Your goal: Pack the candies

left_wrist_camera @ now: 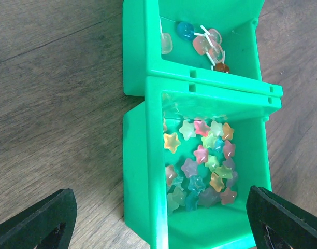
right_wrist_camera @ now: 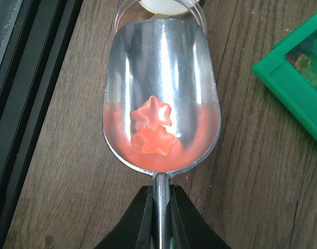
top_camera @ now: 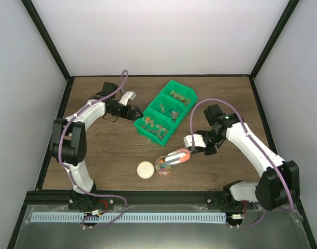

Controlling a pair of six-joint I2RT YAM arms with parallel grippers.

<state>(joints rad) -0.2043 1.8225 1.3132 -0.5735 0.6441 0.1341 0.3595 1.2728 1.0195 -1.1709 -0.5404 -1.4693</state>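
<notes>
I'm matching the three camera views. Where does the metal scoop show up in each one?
Top external: scoop low centre, its tip at the jar.
Left wrist: not in it.
Right wrist: scoop fills the centre, its handle held by the right fingers.
Shared landmark: the green bin.

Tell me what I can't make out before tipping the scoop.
Right wrist view: the scoop covers most of the jar, and the top edge cuts off the rest; its fill is unseen.
Top view: the candies in the jar are too small to count.
Left wrist view: the green bin runs past the top edge; only tips of the left fingers show.
</notes>
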